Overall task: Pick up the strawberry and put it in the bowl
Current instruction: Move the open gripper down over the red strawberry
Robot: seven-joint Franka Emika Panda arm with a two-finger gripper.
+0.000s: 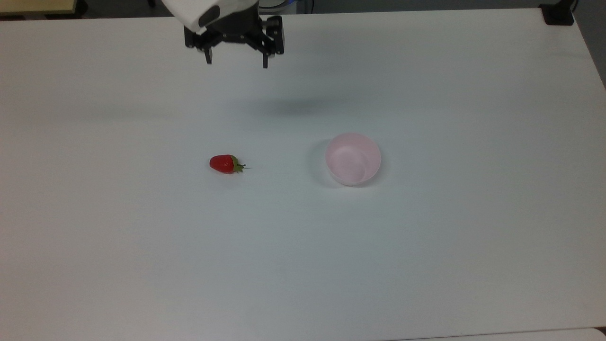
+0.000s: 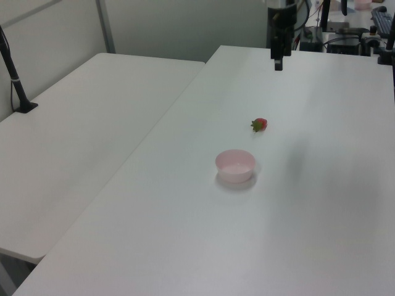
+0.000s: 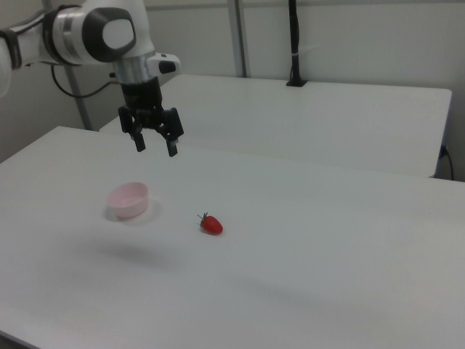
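Observation:
The small red strawberry (image 1: 226, 164) with its green cap lies on its side on the white table, also seen in the left view (image 2: 260, 124) and the right view (image 3: 211, 225). The pale pink bowl (image 1: 352, 158) stands upright and empty to the top view's right of it (image 2: 235, 166) (image 3: 128, 200). My gripper (image 1: 236, 62) hangs open, high over the table's far part, well apart from both; its two black fingers point down with nothing between them (image 3: 155, 145). In the left view the gripper (image 2: 278, 61) is seen edge-on.
The white table (image 1: 303, 246) stretches wide around both objects. A second white table (image 2: 80, 142) adjoins it, with a black post (image 2: 15, 80) on it. A black clamp (image 1: 558, 13) sits at the top view's far right corner.

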